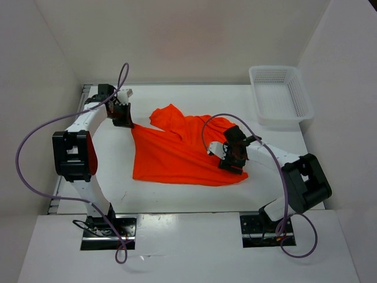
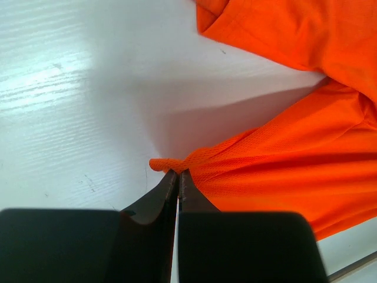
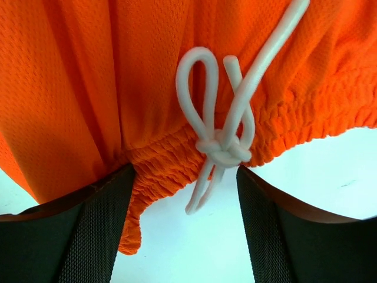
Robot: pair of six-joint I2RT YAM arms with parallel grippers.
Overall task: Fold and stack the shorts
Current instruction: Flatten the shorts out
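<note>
Shorts [image 1: 177,154]: lie rumpled mid-table [image 1: 177,199], between the arms, with one part bunched toward the far side.
Left gripper [image 2: 178,174]: pressed together on a small tip of cloth at the shorts' far-left corner.
Right gripper [image 3: 184,177]: spread and holding nothing, straddling the waistband [image 3: 159,154] at the right edge, with the drawstring [image 3: 222,150] knot between the fingers.
Slip risk: the left pinch holds very little cloth, so a firm pull may tug it free.
Cord risk: if the right fingers close here they may catch only the drawstring, which would draw out while the waistband stays down.
Fold risk: the cloth is creased and overlapped, so folding now likely traps wrinkles and skews the edges.
Basket [image 1: 280,94]: sits far right, apart from the shorts.
</note>
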